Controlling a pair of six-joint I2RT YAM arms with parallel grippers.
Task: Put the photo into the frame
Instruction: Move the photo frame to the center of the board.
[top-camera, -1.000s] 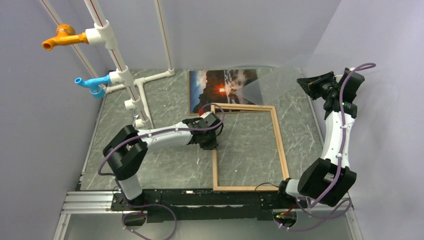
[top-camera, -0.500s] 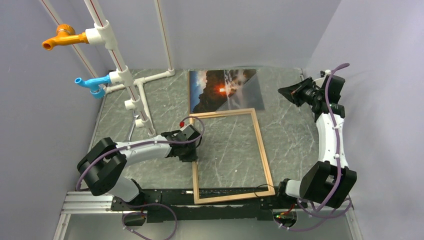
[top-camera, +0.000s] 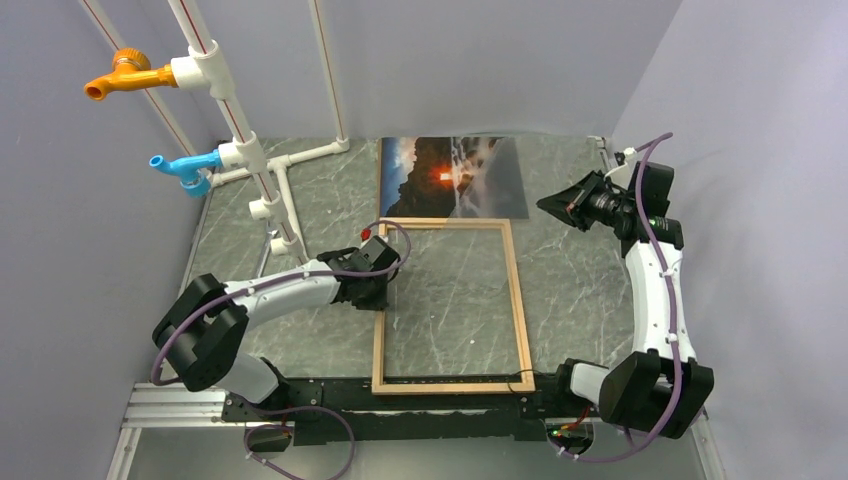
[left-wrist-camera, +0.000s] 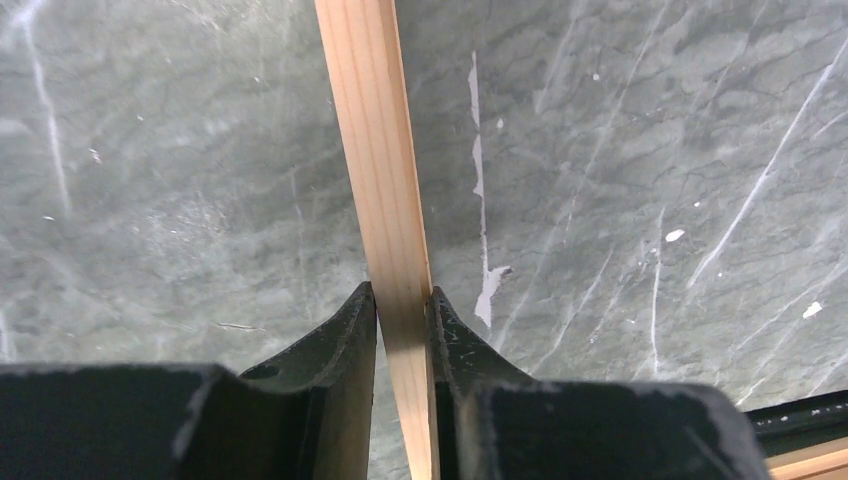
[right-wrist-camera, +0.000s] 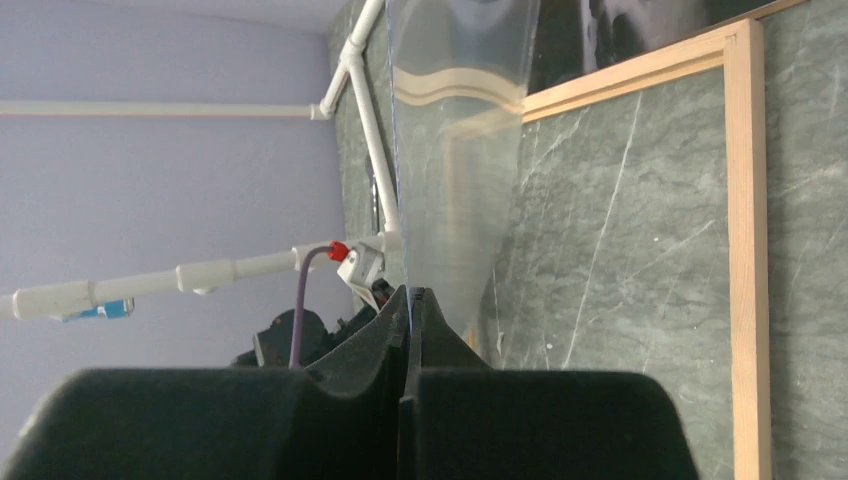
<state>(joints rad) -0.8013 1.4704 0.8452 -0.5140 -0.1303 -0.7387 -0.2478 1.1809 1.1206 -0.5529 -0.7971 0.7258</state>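
The photo (top-camera: 430, 180) lies just beyond the frame (top-camera: 519, 300).
Left gripper (left-wrist-camera: 402, 300) clamps the frame's left strip; right gripper (right-wrist-camera: 409, 298) pinches a clear sheet (right-wrist-camera: 455, 150).

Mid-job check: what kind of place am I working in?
Probably a lab test booth, not a home: plain lilac walls box in a marble-look table, a white pipe stand carries an orange tap and a blue tap, and an aluminium rail edges the front.
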